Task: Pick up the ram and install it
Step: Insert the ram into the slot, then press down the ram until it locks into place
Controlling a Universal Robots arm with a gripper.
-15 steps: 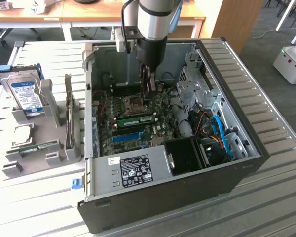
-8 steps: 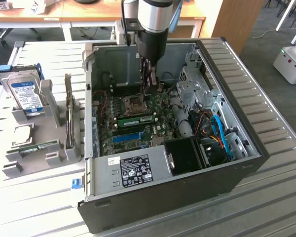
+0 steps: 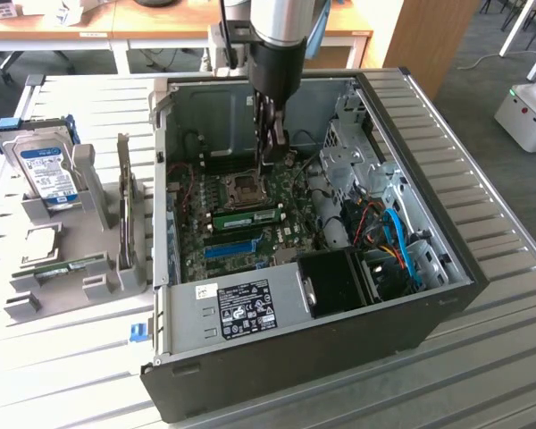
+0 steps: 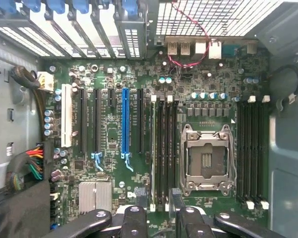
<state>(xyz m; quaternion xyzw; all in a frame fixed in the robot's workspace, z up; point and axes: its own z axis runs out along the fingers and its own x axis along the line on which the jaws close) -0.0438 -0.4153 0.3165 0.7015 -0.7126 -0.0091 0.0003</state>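
Your jaws (image 4: 159, 219) are hovering partly open and empty over the motherboard (image 4: 109, 130), the ram (image 3: 246, 217) apparently sitting in its slot.

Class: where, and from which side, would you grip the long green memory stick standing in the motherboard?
Grip the long green memory stick mid-length on its top edge, down from above, a finger on each flat face. It stands on edge, lower edge sunk in the green motherboard, so probably only the top is free.

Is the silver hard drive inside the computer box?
No, the hard drive stands in a grey holder outside the computer case, on the exterior view's left.
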